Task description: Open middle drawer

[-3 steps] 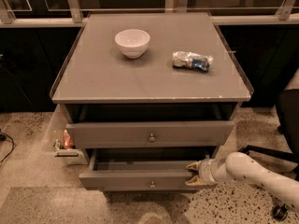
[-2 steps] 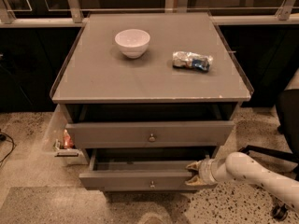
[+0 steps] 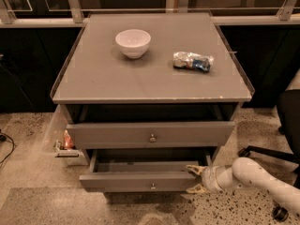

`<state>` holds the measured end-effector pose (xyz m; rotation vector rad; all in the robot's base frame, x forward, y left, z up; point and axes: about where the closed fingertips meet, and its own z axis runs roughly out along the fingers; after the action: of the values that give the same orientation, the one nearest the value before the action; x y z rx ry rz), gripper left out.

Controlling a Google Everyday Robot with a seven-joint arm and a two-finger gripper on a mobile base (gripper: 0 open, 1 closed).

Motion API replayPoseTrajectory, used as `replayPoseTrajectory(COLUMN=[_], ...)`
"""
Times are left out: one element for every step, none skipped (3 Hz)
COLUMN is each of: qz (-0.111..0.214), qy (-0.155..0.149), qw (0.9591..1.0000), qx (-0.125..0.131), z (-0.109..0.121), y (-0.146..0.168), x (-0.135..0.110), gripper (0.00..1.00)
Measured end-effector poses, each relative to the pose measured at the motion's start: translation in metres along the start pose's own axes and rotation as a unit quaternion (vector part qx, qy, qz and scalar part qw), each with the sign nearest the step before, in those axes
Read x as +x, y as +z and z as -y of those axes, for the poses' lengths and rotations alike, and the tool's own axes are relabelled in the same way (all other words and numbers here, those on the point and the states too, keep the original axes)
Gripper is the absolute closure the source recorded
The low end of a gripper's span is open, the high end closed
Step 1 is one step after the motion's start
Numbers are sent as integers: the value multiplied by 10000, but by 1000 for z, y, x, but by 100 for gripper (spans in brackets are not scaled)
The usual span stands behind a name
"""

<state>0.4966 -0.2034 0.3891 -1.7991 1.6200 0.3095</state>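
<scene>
While the gripper [image 3: 195,179] sits low at the cabinet's right front corner, the middle drawer [image 3: 136,181] lies directly to the left of the jaws, already drawn partway out so its shallow grey interior shows behind the front panel. The jaws are spread, one fingertip [image 3: 191,168] at the panel's top edge and the other at its lower edge, with the right end of the panel between them; whether they press on it cannot be told. The panel's long axis runs level, leftward away from the jaws, and its small round knob [image 3: 153,186] is well to their left, at mid-panel. Above the jaws and to their left is the taller drawer [image 3: 112,135], its front set further back. The white arm [image 3: 255,178] reaches in from the right of the jaws. Judging from this, any further opening means a pull toward the viewer, square to the panel's length, and a hold so far off centre could skew the drawer in its runners
</scene>
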Motion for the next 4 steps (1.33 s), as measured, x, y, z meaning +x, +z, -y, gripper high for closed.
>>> replayPoseTrajectory(qz=[0, -23, -24, -63], qy=[0, -108, -108, -147], qw=[10000, 9999, 9999, 9998], qx=[0, -60, -60, -85], z=[1, -16, -16, -27], y=[-3, -9, -11, -14], x=[-2, -1, -3, -3], gripper=[61, 84, 100, 100])
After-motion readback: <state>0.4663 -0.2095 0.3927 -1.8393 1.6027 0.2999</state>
